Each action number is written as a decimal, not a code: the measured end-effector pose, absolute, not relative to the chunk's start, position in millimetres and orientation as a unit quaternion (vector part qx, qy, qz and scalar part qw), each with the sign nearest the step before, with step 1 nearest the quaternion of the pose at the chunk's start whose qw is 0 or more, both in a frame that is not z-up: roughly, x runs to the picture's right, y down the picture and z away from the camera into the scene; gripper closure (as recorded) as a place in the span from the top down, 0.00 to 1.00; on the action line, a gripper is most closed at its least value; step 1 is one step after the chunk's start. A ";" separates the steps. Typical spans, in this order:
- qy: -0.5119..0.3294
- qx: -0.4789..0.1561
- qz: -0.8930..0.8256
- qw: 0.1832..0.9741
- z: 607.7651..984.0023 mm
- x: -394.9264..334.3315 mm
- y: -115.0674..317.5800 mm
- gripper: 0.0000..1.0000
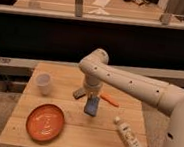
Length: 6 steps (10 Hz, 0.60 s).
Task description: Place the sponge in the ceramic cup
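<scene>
In the middle of the frame the pincer (pixel 92 100) hangs clenched on the sponge (pixel 91 109), blue face showing and long axis up and down well above the bench (pixel 23 132), while the cup (pixel 43 82) stands well apart to its left, slightly higher in the frame.

Your robot's thick off-white tubular arm (pixel 129 82) has rounded joint housings and a row of small dark dots along the forearm. It widens into a pale, bulky body at the right edge. Its off-white gripper (pixel 92 99) hangs from the arm's end over the middle of the light wooden slatted table (pixel 77 137).
</scene>
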State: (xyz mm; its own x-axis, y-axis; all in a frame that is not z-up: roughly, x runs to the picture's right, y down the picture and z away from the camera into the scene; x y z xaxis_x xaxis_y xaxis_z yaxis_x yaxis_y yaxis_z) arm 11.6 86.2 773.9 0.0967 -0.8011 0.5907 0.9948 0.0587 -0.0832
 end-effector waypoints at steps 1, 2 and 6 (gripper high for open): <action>-0.199 -0.241 -0.645 0.698 774.5 6.4 83.6 0.03; -0.197 -0.240 -0.646 0.697 775.3 6.8 80.2 0.03; -0.187 -0.229 -0.661 0.690 780.5 -13.0 67.6 0.03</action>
State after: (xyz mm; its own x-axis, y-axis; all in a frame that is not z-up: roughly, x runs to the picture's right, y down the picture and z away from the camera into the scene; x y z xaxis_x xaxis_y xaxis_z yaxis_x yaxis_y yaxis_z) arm -13.0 67.6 780.5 0.0569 -0.8259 0.5610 0.9973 0.0215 -0.0696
